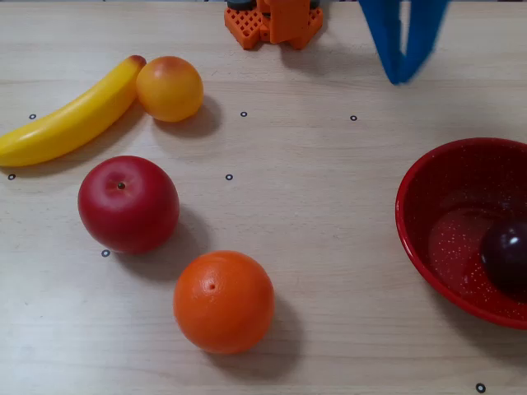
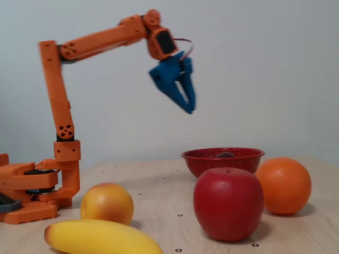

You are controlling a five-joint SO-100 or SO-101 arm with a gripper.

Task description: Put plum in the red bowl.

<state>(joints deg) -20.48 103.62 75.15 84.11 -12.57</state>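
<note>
The plum — small, dark and glossy — lies inside the red bowl, against the right-hand part of the bowl floor in the overhead view. In the fixed view only its top shows above the rim. The placing step therefore looks done.

The orange arm holds its blue gripper high above the table, well clear of the bowl. Its fingers hold nothing, and the tips sit close together; whether they fully meet is hard to tell, as the fixed view is slightly blurred there. By my judgement nothing more is needed than folding the arm toward its base without brushing the fruit.

The surface is a pale wood-grain table dotted with small black ring marks. In the overhead view, on it lie a banana touching a yellow-orange peach-like fruit, a red apple and an orange — all well apart from the bowl. Behind stands a plain pale grey-blue wall.
</note>
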